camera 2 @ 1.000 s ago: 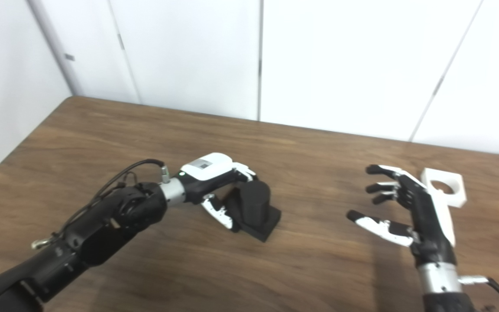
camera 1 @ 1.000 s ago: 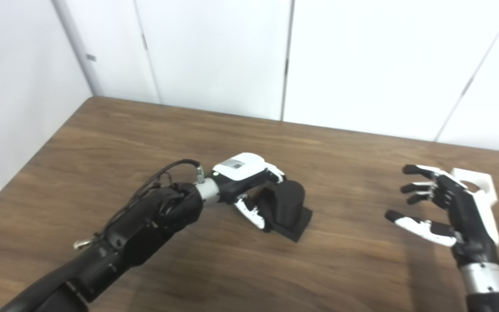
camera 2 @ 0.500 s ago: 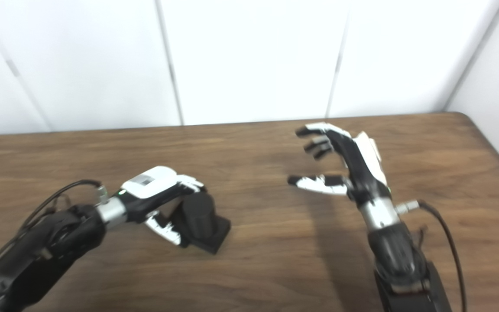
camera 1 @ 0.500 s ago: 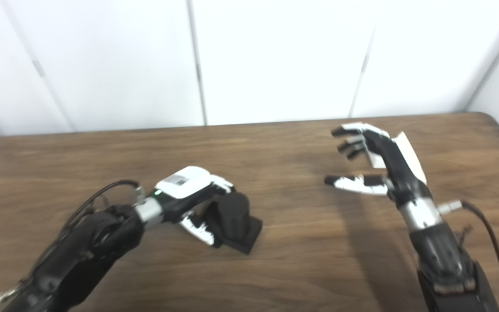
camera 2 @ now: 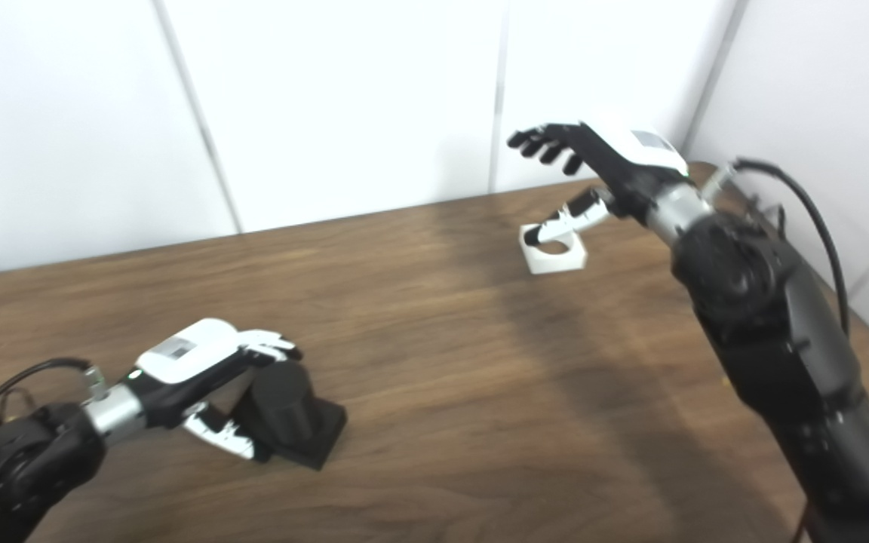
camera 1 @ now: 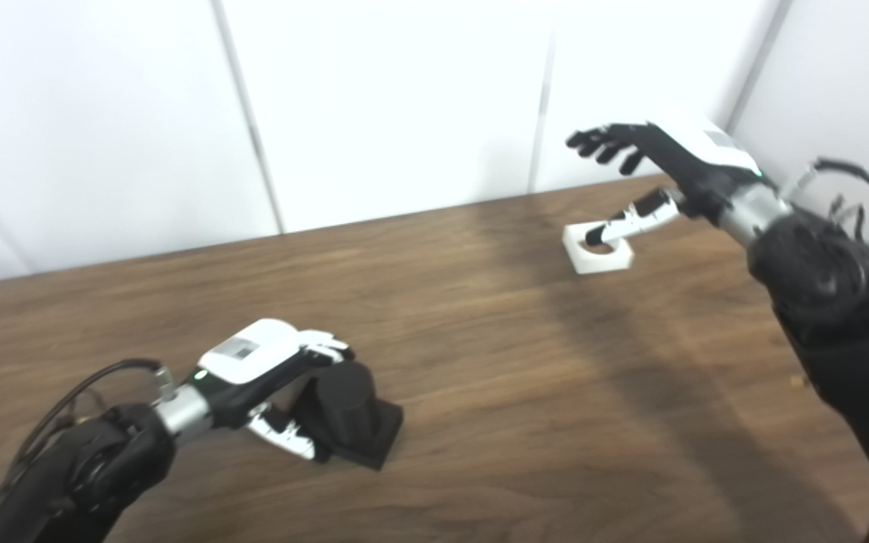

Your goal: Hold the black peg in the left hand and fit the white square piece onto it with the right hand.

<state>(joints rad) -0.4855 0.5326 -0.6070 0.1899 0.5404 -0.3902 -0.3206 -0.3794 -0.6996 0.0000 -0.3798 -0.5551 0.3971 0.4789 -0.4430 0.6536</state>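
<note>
The black peg [camera 1: 345, 411], a thick cylinder on a square black base, stands on the wooden table [camera 1: 525, 377] at the front left. My left hand [camera 1: 268, 369] is closed round it, fingers behind it and thumb low against its side. The white square piece [camera 1: 594, 260] with a round hole lies flat at the far right of the table. My right hand [camera 1: 668, 162] hovers over it, open with fingers spread. Its thumb reaches down over the hole, and I cannot tell whether it touches. The same scene shows in the right eye view, with the peg [camera 2: 284, 411] and the white piece [camera 2: 553, 258].
White wall panels [camera 1: 389, 105] stand just behind the table's far edge, close to the white piece. A white wall [camera 1: 842, 75] closes the right side. A black cable [camera 1: 868, 185] loops from my right wrist.
The camera has swung to the right. My right hand has risen and reached out over the white piece, palm down, still open. My left hand stays round the peg.
</note>
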